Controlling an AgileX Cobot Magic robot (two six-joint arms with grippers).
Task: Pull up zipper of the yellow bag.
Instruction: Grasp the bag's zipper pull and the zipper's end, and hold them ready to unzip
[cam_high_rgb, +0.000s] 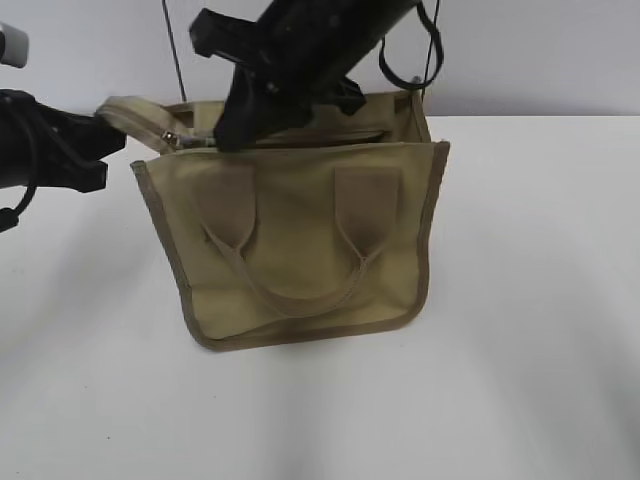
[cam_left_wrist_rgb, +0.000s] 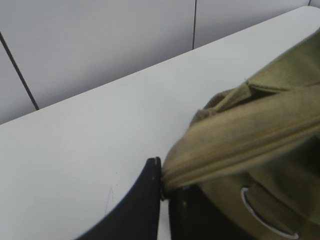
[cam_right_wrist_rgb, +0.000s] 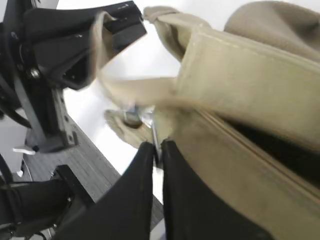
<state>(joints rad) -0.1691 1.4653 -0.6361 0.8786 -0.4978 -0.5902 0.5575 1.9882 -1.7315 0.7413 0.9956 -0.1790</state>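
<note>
The yellow bag (cam_high_rgb: 300, 230) stands upright on the white table (cam_high_rgb: 520, 300), handles facing me. Its top is partly open, with a dark gap along the zipper (cam_high_rgb: 320, 136). My left gripper (cam_high_rgb: 103, 135) is at the bag's upper left corner, shut on the fabric end flap of the zipper tape (cam_left_wrist_rgb: 220, 150); its jaws (cam_left_wrist_rgb: 161, 186) pinch that flap. My right gripper (cam_high_rgb: 228, 140) reaches down from above onto the top panel near the left end. Its jaws (cam_right_wrist_rgb: 159, 150) are shut on the small grey metal pull (cam_right_wrist_rgb: 155, 134). The zipper (cam_right_wrist_rgb: 250, 150) runs off to the right.
A grey panelled wall (cam_high_rgb: 540, 50) stands behind the table. The right arm's black cable (cam_high_rgb: 432, 50) loops above the bag's right corner. The left arm's body (cam_right_wrist_rgb: 55, 55) shows close beside the bag. The table edge and grey floor (cam_right_wrist_rgb: 95, 160) lie just beyond the bag's end.
</note>
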